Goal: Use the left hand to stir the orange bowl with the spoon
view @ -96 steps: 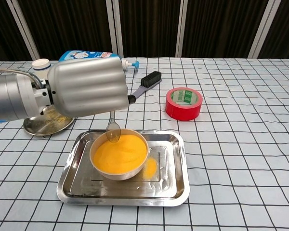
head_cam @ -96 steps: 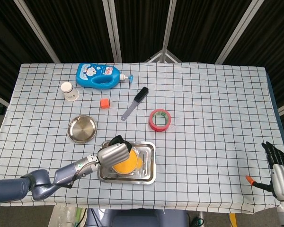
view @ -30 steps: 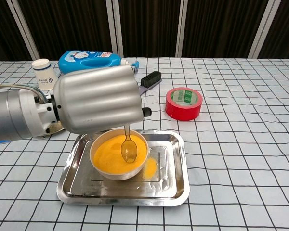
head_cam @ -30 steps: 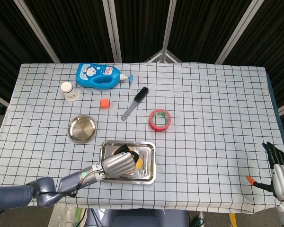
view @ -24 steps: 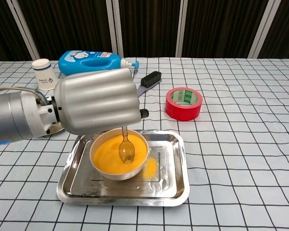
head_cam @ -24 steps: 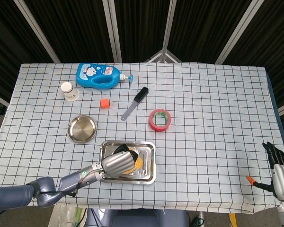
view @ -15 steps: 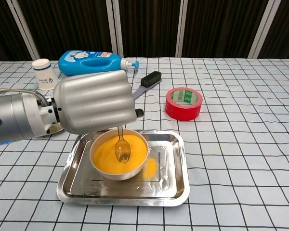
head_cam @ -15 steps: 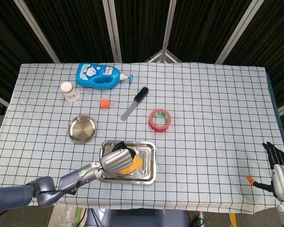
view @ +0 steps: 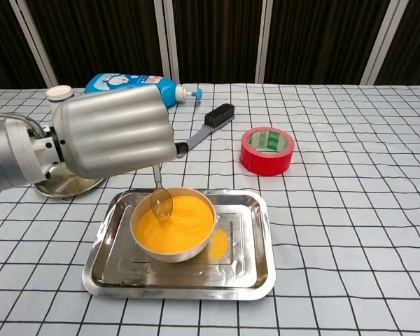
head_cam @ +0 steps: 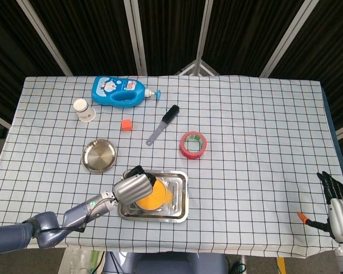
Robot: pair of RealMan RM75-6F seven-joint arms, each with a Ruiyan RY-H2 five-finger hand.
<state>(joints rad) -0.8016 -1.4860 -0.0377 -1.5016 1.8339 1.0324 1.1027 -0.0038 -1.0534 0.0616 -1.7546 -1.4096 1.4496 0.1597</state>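
Note:
The orange bowl (view: 173, 224) (head_cam: 152, 198) stands in a steel tray (view: 248, 269) (head_cam: 182, 212) near the table's front edge. My left hand (view: 112, 131) (head_cam: 131, 187) hovers over the bowl's left side and grips a clear spoon (view: 159, 197) that points down. The spoon's bowl dips at the left rim of the orange contents. An orange smear lies on the tray floor to the right of the bowl. My right hand (head_cam: 337, 206) hovers at the far right table edge, fingers extended and apart, holding nothing.
Red tape roll (view: 267, 150) (head_cam: 194, 144) sits behind the tray to the right. A black brush (view: 211, 121) (head_cam: 163, 123), blue bottle (head_cam: 119, 90), white cup (head_cam: 84, 110), small orange cube (head_cam: 126, 124) and steel dish (head_cam: 99, 155) lie further back and left.
My left hand has swept the spoon leftward through the bowl, from the right-centre to the left rim.

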